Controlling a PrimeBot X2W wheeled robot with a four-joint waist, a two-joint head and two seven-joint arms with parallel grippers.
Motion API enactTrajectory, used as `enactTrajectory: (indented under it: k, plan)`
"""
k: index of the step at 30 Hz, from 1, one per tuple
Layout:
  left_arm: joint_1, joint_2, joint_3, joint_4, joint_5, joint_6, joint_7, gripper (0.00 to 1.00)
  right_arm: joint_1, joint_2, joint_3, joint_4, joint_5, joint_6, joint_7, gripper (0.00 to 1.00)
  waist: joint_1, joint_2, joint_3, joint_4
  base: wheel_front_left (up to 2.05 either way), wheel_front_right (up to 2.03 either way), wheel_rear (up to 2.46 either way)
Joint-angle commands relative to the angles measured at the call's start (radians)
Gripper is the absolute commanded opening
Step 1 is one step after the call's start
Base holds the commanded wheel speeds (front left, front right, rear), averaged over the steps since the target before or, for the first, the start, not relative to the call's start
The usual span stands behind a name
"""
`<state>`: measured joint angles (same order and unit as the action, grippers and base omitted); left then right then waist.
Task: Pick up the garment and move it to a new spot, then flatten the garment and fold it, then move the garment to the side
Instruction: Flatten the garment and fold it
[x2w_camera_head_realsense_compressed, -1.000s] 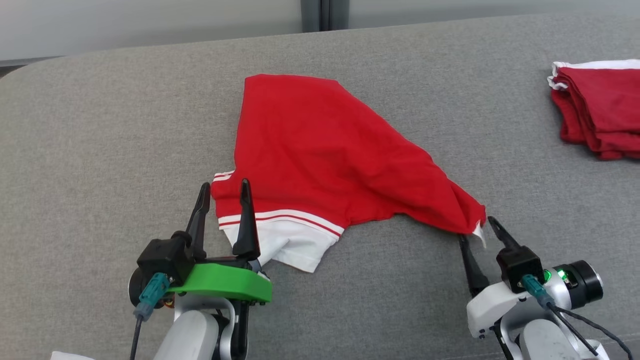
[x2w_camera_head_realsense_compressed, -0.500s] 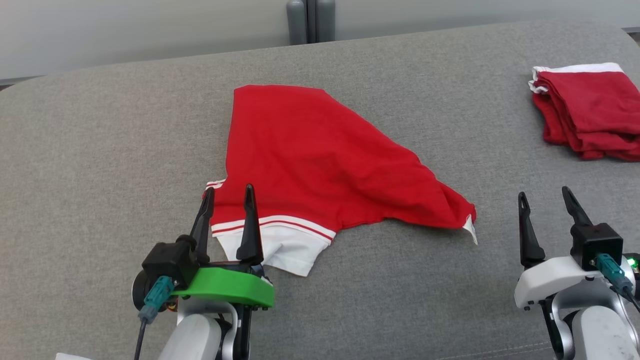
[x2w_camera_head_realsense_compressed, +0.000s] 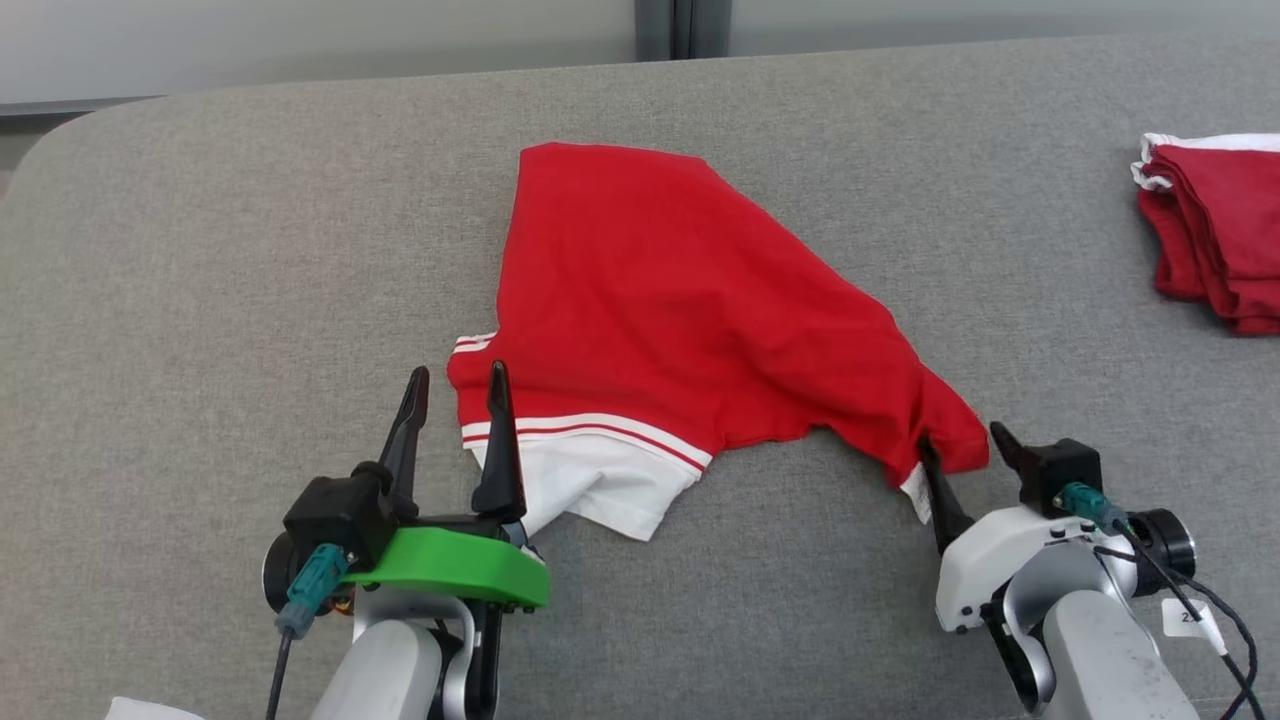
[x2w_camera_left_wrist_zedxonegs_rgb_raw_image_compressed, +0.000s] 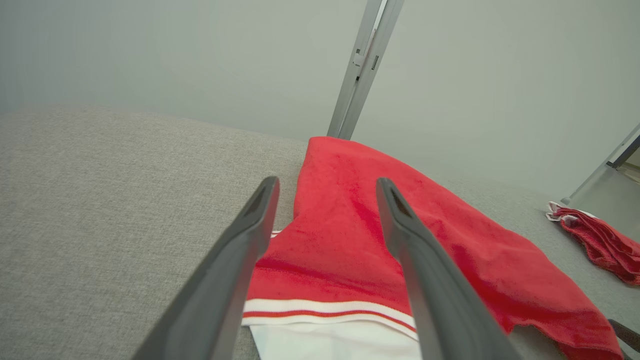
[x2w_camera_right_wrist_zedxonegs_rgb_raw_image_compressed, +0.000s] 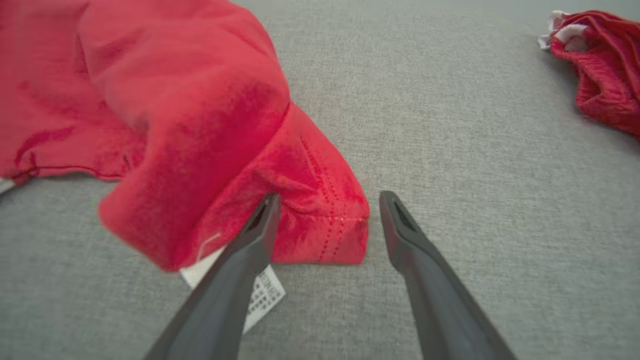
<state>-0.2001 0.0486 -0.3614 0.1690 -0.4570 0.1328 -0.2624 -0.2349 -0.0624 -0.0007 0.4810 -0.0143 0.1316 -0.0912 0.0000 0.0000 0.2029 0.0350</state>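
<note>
Looks down on a red garment (x2w_camera_head_realsense_compressed: 680, 300) lying loosely spread on a grey fabric surface (x2w_camera_head_realsense_compressed: 200, 250), with a white panel (x2w_camera_head_realsense_compressed: 590, 485) below red-and-white stripes at its near left end and a white label (x2w_camera_head_realsense_compressed: 915, 492) at its near right corner. Finds the left gripper (x2w_camera_head_realsense_compressed: 458, 370) with fingers spread, one over bare fabric and the other across the striped edge, and the right gripper (x2w_camera_head_realsense_compressed: 958, 437) with fingers parted either side of the labelled corner. Takes in a folded red pile (x2w_camera_head_realsense_compressed: 1215, 230) well apart at the far right
</note>
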Motion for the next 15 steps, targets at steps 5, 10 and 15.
enactTrajectory:
  k: [5,10,15]
  plan:
    - [-0.004,0.004,0.008,-0.001,0.003,0.002,-0.003,1.00,-0.027,-0.020,0.062,0.085,0.019,-0.002,-0.001,1.00,0.0000,0.0000,-0.004,0.001,0.00,0.00,0.00]
    - [-0.004,0.004,0.011,-0.005,0.004,0.004,-0.003,1.00,-0.076,-0.031,0.044,0.140,0.029,-0.002,-0.018,0.00,0.0000,0.0000,-0.004,-0.009,0.00,0.00,0.00]
    - [-0.005,0.004,0.011,-0.004,0.006,0.005,-0.003,1.00,-0.167,-0.075,-0.002,0.173,0.006,-0.002,-0.055,0.00,0.0000,0.0000,-0.002,-0.024,0.00,0.00,0.00]
